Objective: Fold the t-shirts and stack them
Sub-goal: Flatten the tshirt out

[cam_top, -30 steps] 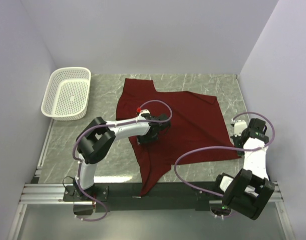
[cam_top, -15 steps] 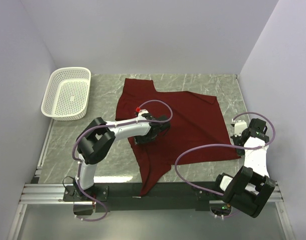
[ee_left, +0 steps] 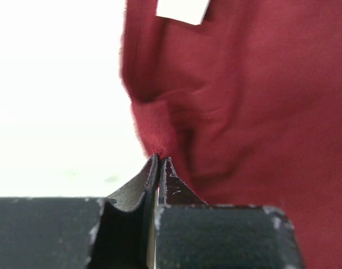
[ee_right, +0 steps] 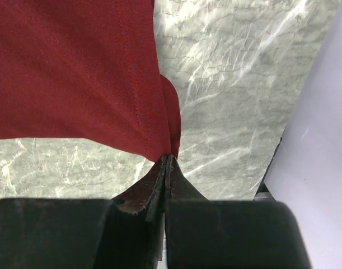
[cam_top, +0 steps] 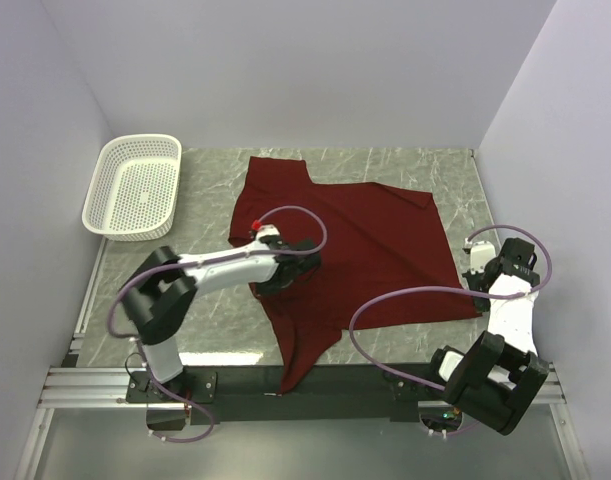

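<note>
I see left end effector (ee_left: 158,161) clenched on t-shirt (cam_top: 375,240) left edge, right end effector (ee_right: 168,158) clenched on its right corner. Bare tabletop (cam_top: 210,205) lies frame-left of the cloth.

Marbled grey table (cam_top: 210,315); maroon t-shirt (cam_top: 385,250) spread centre; white basket (cam_top: 135,190) far-left corner.

— What do we see of the t-shirt (cam_top: 375,250)?
— We see one dark red shirt spread mostly flat, unfolded, across the middle and right of the surface (cam_top: 210,305).
— And its ends?
— One flap reaches toward the far edge; a narrow tail trails over the near edge. We spot a small white label (ee_left: 183,10).
</note>
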Available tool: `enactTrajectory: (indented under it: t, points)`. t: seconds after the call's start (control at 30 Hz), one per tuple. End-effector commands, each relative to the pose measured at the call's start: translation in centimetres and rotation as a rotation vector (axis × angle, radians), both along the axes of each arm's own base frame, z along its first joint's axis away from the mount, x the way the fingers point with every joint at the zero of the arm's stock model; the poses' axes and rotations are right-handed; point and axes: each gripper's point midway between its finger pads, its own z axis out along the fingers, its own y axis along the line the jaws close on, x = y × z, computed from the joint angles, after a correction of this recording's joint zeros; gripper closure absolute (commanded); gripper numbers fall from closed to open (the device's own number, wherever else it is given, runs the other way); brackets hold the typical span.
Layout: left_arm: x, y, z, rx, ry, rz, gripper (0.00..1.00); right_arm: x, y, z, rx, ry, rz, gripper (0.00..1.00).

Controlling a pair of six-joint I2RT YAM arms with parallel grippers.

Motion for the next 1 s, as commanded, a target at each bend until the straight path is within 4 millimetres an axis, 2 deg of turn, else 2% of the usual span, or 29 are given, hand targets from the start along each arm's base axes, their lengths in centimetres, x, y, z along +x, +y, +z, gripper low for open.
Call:
enactTrajectory:
  t: [0.0, 0.03, 0.1, 0.13, 0.2, 0.3, 0.37, 0.43, 0.47, 0.5, 0.53, 0.57, 0.67, 0.7, 0.8, 0.87, 0.97]
  points:
    - [-0.7, 3.0, 3.0, -0.035, -0.076, 0.057, 0.97, 0.6, -0.7, 1.1, -0.019, -0.029, 0.004, 1.0]
    - [-1.6, 4.4, 2.4, -0.026, -0.061, 0.07, 0.97, 0.7, -0.8, 1.2, -0.022, -0.035, 0.006, 1.0]
    - [-2.2, 5.4, 2.4, -0.092, -0.062, 0.121, 0.98, 0.7, -1.0, 1.3, -0.024, -0.034, -0.001, 1.0]
    - [-3.1, 6.4, 2.6, -0.134, -0.069, 0.137, 0.98, 0.7, -1.1, 1.4, -0.023, -0.038, -0.001, 1.0]
    - [-3.5, 6.9, 2.8, -0.236, -0.082, 0.198, 0.99, 0.7, -1.3, 1.4, -0.022, -0.037, -0.005, 1.0]
    - [-4.1, 8.3, 4.3, -0.379, -0.146, 0.274, 0.99, 0.7, -1.4, 1.4, -0.018, -0.037, -0.003, 1.0]
    - [-4.1, 9.0, 6.1, -0.469, -0.213, 0.295, 0.98, 0.7, -1.4, 1.4, -0.014, -0.037, 0.0, 1.0]
    - [-4.0, 9.2, 8.2, -0.549, -0.28, 0.295, 0.85, 0.8, -1.5, 1.5, -0.015, -0.036, 0.0, 1.0]
    - [-3.8, 9.2, 8.9, -0.564, -0.299, 0.274, 0.7, 0.8, -1.3, 1.5, -0.008, -0.036, 0.004, 1.0]
    - [-3.9, 8.8, 10.0, -0.609, -0.316, 0.24, 0.25, 0.8, -1.2, 1.5, -0.001, -0.033, 0.009, 1.0]
    - [-3.6, 8.3, 10.7, -0.633, -0.333, 0.216, 0.08, 0.8, -1.1, 1.6, 0.005, -0.029, 0.015, 1.0]
    - [-3.6, 8.2, 11.1, -0.629, -0.331, 0.174, 0.01, 0.9, -0.9, 1.6, 0.018, -0.031, 0.023, 1.0]
    - [-3.6, 7.6, 12.4, -0.644, -0.336, 0.114, 0.01, 0.7, -0.1, 2.0, 0.052, -0.026, 0.066, 0.81]
    - [-3.5, 7.4, 12.8, -0.647, -0.339, 0.092, 0.01, 0.5, 0.1, 2.2, 0.059, -0.019, 0.084, 0.67]
    - [-3.2, 6.7, 14.0, -0.668, -0.368, 0.016, 0.01, 1.0, 0.5, 3.4, 0.061, -0.058, 0.129, 0.52]
    - [-2.7, 5.9, 15.0, -0.695, -0.405, -0.05, 0.01, 1.4, 0.9, 4.2, 0.072, -0.089, 0.163, 0.48]
    - [-2.4, 4.5, 15.4, -0.732, -0.418, -0.151, 0.0, 2.4, 4.0, 5.6, 0.21, -0.151, 0.304, 0.48]
